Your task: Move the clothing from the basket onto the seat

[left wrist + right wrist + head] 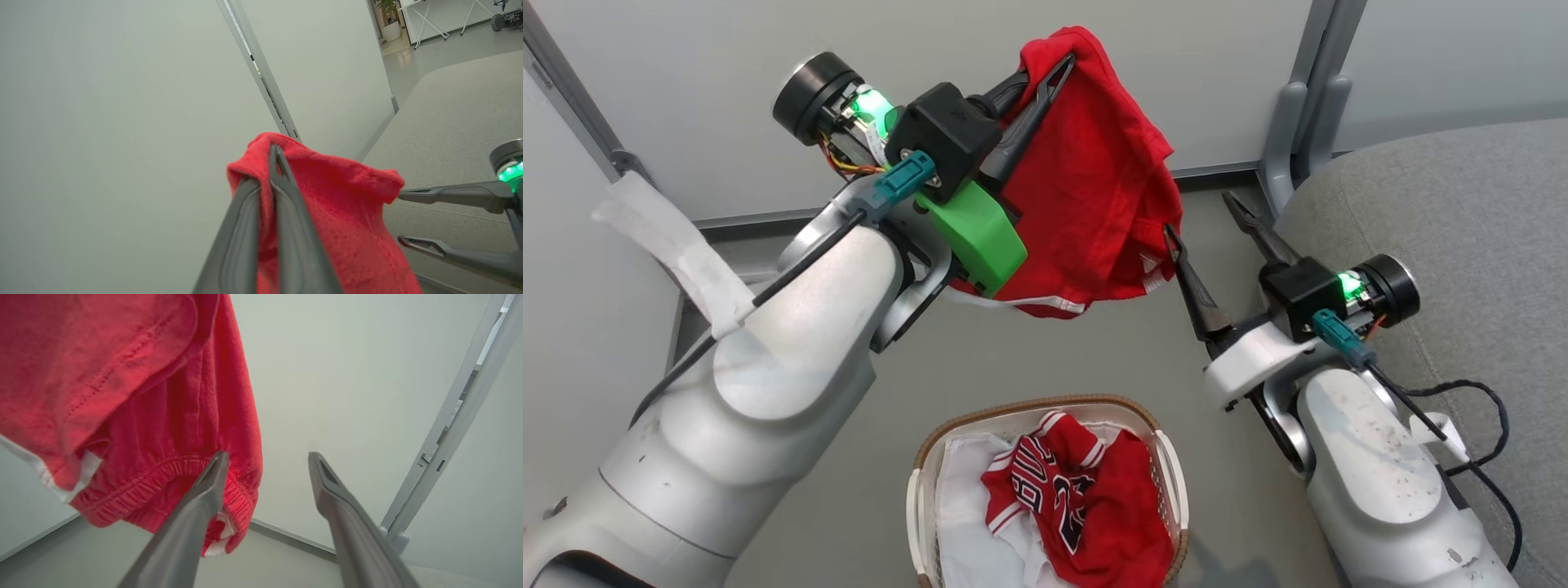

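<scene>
1. The plain red piece [1094, 188] hangs in the air, well above the basket [1029, 406] and in front of the pale wall [686, 98]. It droops in loose folds, and a white-trimmed hem shows along its lower edge.
2. The left gripper [1058, 69] has its two dark fingers pressed together on the top of this piece. In the left wrist view the red cloth bunches over and around the closed tips.
3. The jersey [1045, 490] lies crumpled in the basket, with its black-and-white lettering and numerals facing up. More red cloth lies heaped against it on the robot's right side.
4. A white liner sheet [968, 506] lies under and beside the jersey, toward the basket's left side.
5. The basket stands on the grey floor [1013, 359] between the two arms, low in the head view.
6. The right gripper [267, 457] has its fingers spread wide and holds nothing. In the right wrist view, one finger crosses the gathered elastic edge at the bottom of the hanging piece. It may be touching the cloth, but the angle leaves that unsure.
7. The other finger [327, 477] stands clear of the cloth, with only the wall behind it.
8. The seat [1462, 245] is on the robot's right, beyond the right arm, and no clothing lies on the part in view.
9. A grey post [1307, 106] rises along the wall just beside the seat's far edge.
</scene>
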`<state>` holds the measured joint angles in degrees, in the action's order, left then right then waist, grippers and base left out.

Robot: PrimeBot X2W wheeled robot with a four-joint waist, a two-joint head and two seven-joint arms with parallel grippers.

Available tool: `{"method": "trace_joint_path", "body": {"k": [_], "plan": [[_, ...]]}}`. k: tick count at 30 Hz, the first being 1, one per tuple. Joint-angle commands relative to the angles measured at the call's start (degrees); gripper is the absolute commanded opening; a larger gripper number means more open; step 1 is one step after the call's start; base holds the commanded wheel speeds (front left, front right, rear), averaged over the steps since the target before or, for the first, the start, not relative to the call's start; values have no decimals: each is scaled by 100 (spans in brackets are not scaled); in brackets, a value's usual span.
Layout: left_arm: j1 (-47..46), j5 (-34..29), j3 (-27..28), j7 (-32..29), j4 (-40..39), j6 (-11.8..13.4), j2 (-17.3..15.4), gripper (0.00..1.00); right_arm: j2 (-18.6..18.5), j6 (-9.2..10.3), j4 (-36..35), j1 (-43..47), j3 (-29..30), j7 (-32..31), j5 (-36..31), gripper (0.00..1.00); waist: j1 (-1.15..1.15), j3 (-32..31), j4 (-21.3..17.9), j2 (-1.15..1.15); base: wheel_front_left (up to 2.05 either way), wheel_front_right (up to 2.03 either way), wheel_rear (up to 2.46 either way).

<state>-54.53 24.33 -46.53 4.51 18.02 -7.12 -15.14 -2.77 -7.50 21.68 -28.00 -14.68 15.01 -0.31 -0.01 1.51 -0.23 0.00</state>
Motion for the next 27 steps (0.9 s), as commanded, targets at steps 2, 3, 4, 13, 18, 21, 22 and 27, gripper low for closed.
{"method": "trace_joint_path", "body": {"k": [2, 3, 4, 13, 18, 21, 22, 27], "plan": [[112, -15, -47, -42, -108, 3, -27, 0, -23, 2, 395, -222, -165, 27, -83, 100, 1, 26, 84, 0, 0, 0, 0], [117, -17, -66, -61, -150, 3, -22, 0, -23, 3, 528, -312, -202, 27, -99, 100, 1, 30, 109, 0, 0, 0, 0], [121, -20, -86, -75, -208, 9, -20, 0, -26, 3, 687, -410, -251, 27, -95, 100, 1, 35, 134, 0, 0, 0, 0], [216, -21, -293, -123, -671, 4, -3, 0, -332, 3, 1585, -971, -831, 27, 329, 100, 1, 34, 332, 0, 0, 0, 0], [251, 25, -374, -138, -814, -4, -65, 0, -595, 3, 1785, -1293, -1549, 26, 844, 100, 1, 26, 392, 0, 0, 0, 0], [266, 54, -416, -151, -841, -8, -107, 0, -668, 3, 1872, -1464, -2060, 26, 1161, 100, 1, 22, 425, 0, 0, 0, 0], [272, 68, -420, -152, -837, -8, -107, 0, -694, 3, 1897, -1517, -2198, 27, 1246, 100, 1, 19, 434, 0, 0, 0, 0], [369, 146, -422, -134, -755, 37, -138, 0, -793, 3, 2128, -1733, -3012, 26, 1843, 34, 1, 3, 474, 0, 0, 0, 0]]}}
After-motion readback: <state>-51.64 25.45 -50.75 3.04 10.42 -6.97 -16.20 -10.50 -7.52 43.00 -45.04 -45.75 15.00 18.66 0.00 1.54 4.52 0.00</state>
